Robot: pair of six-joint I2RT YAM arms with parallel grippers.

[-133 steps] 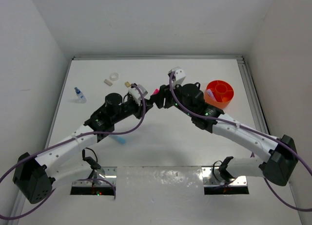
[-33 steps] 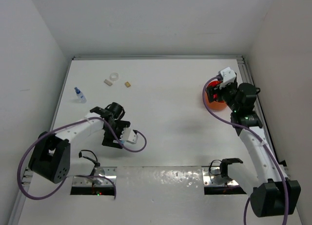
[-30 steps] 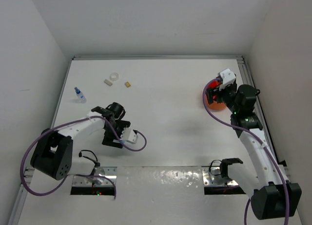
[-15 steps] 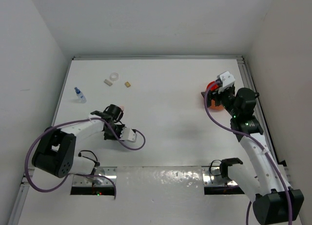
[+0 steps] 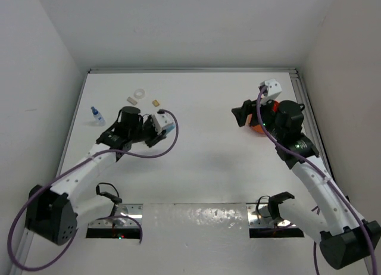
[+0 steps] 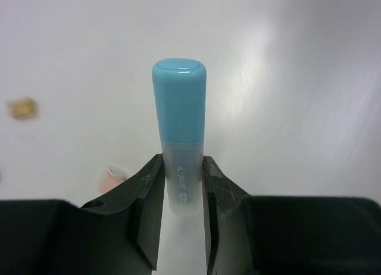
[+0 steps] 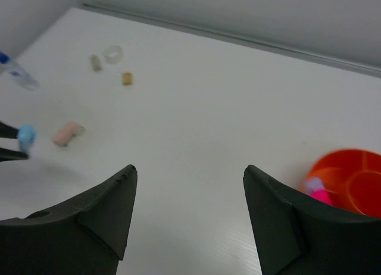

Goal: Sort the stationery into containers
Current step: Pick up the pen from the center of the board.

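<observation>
My left gripper (image 6: 180,168) is shut on a light-blue highlighter (image 6: 179,114) and holds it above the table, cap pointing away. In the top view it (image 5: 164,129) is left of centre. My right gripper (image 7: 189,174) is open and empty, held just left of the orange tub (image 7: 351,180); in the top view it (image 5: 241,114) hides part of the tub (image 5: 260,127). A pink-capped piece (image 7: 318,191) lies in the tub. A pale pink eraser (image 7: 67,134) lies beside the left gripper. The tape ring (image 5: 140,93), two beige blocks (image 5: 131,99) (image 5: 156,102) and the blue-capped bottle (image 5: 96,115) lie at the far left.
White walls close the table on the left, back and right, with a metal rail (image 5: 303,102) along the right edge. The arm bases and two mounting plates (image 5: 116,227) sit at the near edge. A purple cable (image 5: 172,135) loops off the left wrist.
My left gripper has lifted the light-blue highlighter from the near left and carried it further back and right. My right gripper has swung left, away from over the tub.
</observation>
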